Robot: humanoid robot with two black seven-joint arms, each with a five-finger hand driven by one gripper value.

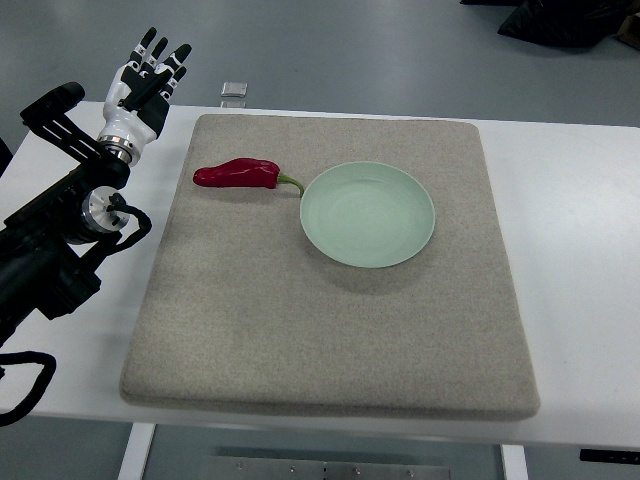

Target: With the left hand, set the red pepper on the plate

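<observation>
Left hand (pixel 148 82) up at the far left corner of the table (pixel 570 260) — fingers (pixel 160 55) stretched out straight and slightly apart, pointing away, holding nothing, touching nothing. Open, plainly, palm side turned to the camera. White shell, black finger segments, silver wrist cuff below. Black arm (pixel 55 240) running in from the left edge, cables looping beside it, sitting over the table's left margin.

Pepper (pixel 237 173) on the mat (pixel 330 300), lying flat, long axis left to right, fat red end toward the hand, green stem (pixel 291 183) pointing right. Stem tip just at the rim of the plate (pixel 368 214) — touching or a hair apart, cannot tell. Red body itself off the plate, wholly on the mat. Well apart from the hand, nearer and to the right of it.

Plate pale green, round, shallow, bare inside, sitting on the far middle of the mat, casting a soft shadow toward the near side. Mat grey, coarse, covering most of the white table. Small clear block (pixel 234 91) at the table's far edge, right of the fingertips.
</observation>
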